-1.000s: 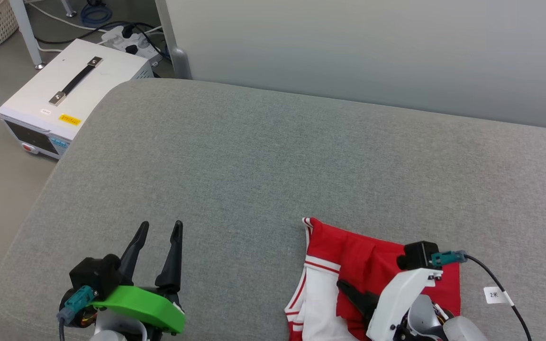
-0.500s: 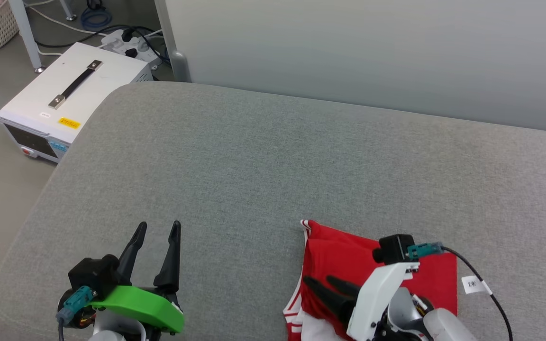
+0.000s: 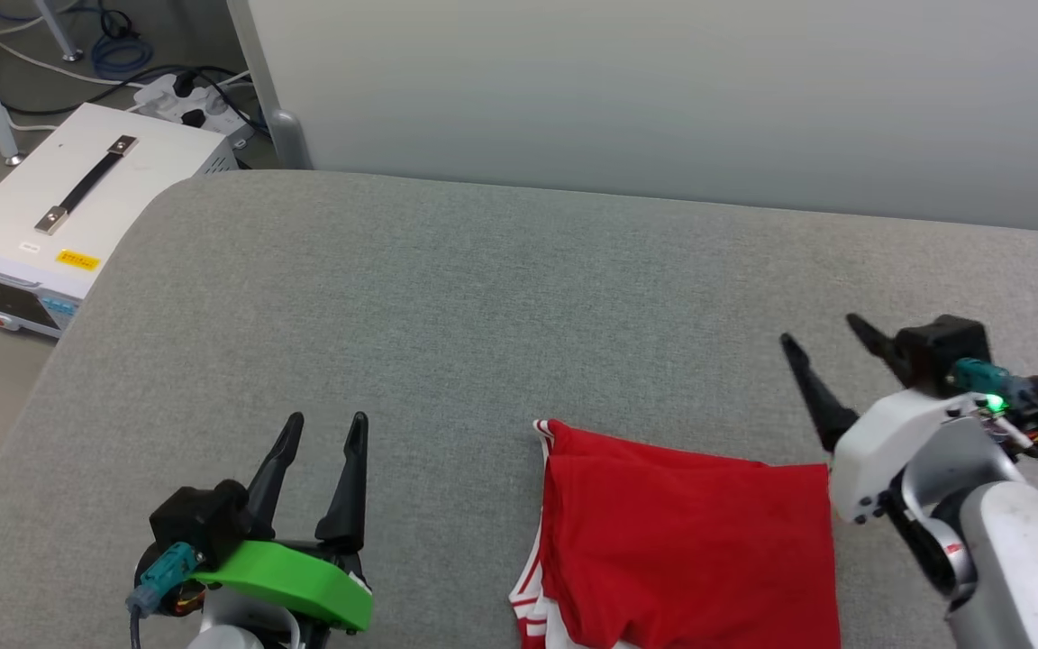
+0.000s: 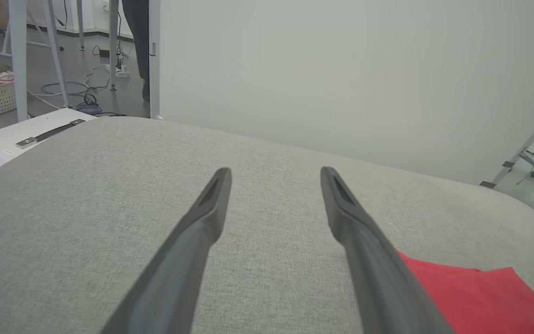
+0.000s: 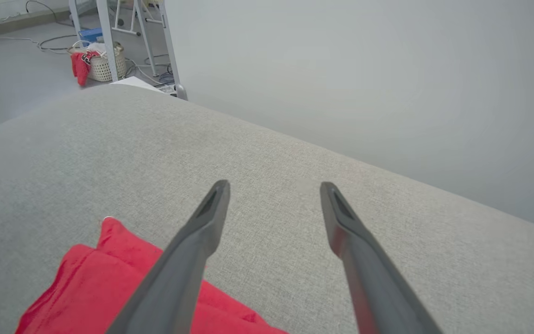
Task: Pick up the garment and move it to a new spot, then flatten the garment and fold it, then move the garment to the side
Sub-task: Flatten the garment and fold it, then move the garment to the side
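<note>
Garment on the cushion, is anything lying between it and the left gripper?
Nothing visible does. Bare grey cushion lies between the open left gripper and the garment, which rests flat to the gripper's right.

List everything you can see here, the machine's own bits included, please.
T-shirt: one, red with striped white trim, folded on the cushion, near edge, right of middle.
cushion: one, grey fabric, in front of the robot.
box: one, white with black handle, on the floor left of the cushion.
power strip: one, white, on the floor behind the box.
basket: one, pale woven, on the floor by metal legs.
panel: one, pale grey, upright behind the cushion.
left gripper: one, dark fingers, open and empty, left of the T-shirt.
right gripper: one, dark fingers, open and empty, beyond the T-shirt's right corner.
</note>
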Tool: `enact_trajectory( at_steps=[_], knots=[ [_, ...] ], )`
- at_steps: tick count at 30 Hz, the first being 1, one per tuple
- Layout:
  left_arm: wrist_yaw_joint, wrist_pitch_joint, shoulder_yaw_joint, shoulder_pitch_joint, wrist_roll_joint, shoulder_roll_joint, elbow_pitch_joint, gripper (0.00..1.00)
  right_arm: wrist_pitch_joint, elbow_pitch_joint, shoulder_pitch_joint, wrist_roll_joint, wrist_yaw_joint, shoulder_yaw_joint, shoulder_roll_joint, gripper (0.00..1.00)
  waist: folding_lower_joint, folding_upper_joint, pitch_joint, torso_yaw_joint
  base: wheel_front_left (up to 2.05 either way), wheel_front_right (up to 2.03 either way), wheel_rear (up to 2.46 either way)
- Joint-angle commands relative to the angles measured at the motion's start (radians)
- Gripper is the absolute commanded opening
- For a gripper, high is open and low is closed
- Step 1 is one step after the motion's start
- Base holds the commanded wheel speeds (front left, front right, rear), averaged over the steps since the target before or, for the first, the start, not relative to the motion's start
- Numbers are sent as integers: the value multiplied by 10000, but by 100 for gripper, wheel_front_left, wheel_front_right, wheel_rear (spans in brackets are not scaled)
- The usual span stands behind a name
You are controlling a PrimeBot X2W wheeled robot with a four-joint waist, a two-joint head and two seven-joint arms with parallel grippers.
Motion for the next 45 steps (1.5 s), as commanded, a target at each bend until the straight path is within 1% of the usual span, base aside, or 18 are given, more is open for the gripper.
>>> enact_trajectory(
  at_steps=[1, 3, 6, 11, 15, 18, 24, 27, 32, 39, 42, 45],
  knots=[
    [-50, -55, -29, 144, 139, -89, -37, 100, -282, -126, -12, -176, -7, -220, -187, 100, 0, 0, 73, -147, 0, 0, 0],
    [-72, -55, -42, 140, 188, -143, -63, 100, -637, -282, 126, -365, -7, -519, -454, 100, 0, 0, 110, -232, 0, 0, 0],
    [-106, -55, -25, 116, 242, -232, -130, 100, -1166, -598, 482, -454, -7, -1062, -656, 100, 0, 0, 158, -328, 0, 0, 0],
    [-180, -55, 71, 116, 367, -365, -290, 100, -1883, -1233, 1332, -511, -7, -1840, -618, 100, 0, 0, 154, -415, 0, 0, 0],
    [-244, -55, 167, 186, 515, -476, -417, 100, -2297, -1781, 2122, -550, -7, -2292, -356, 100, 0, 0, 104, -429, 0, 0, 0],
    [-284, -55, 319, 272, 632, -567, -551, 100, -2548, -2081, 2658, -528, -7, -2489, -20, 100, 0, 0, 56, -446, 0, 0, 0],
    [-353, -55, 546, 554, 1063, -803, -865, 100, -2787, -2232, 3308, -650, -7, -2816, 623, 100, 0, 0, 16, -379, 0, 0, 0],
    [-390, -55, 591, 649, 1203, -894, -901, 100, -2865, -2241, 3442, -688, -7, -2845, 836, 100, 0, 0, 30, -338, 0, 0, 0],
    [-435, -55, 590, 634, 1481, -938, -863, 100, -2813, -2250, 3495, -740, -7, -2731, 947, 100, 0, 0, 47, -294, 0, 0, 0],
    [-460, -55, 552, 579, 1512, -1000, -817, 100, -2406, -2282, 3487, -557, -7, -2625, 804, 100, 0, 0, 188, -215, 0, 0, 0],
    [-465, -55, 507, 524, 1498, -1012, -763, 100, -1899, -2202, 3507, -382, -7, -2421, 672, 100, 0, 0, 284, -146, 0, 0, 0],
    [-468, -55, 457, 437, 1471, -1015, -729, 100, -902, -2055, 3576, -114, -7, -2145, 587, 100, 0, 0, 418, -56, 0, 0, 0]
  ],
)
